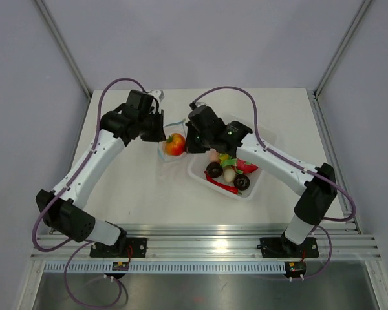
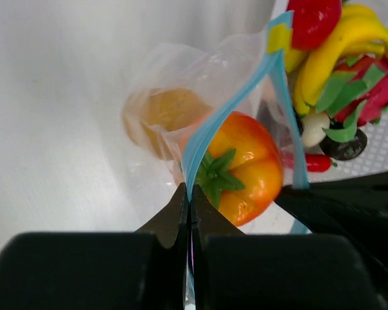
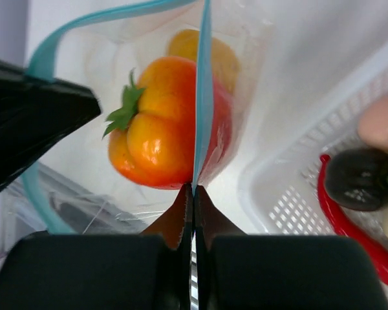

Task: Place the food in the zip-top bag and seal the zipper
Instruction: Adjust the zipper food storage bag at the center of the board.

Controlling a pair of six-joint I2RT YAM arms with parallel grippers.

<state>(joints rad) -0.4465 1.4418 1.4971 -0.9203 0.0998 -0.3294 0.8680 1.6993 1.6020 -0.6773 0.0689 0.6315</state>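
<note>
No writing or label is legible anywhere.

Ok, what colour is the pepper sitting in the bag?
Orange shading to red, with a green stem. The pepper shows best in the right wrist view.

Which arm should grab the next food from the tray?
Right, probably. The tray lies beside the right gripper; the left gripper sits across the zip-top bag from it. Both pinch the zipper, so one must let go.
</note>
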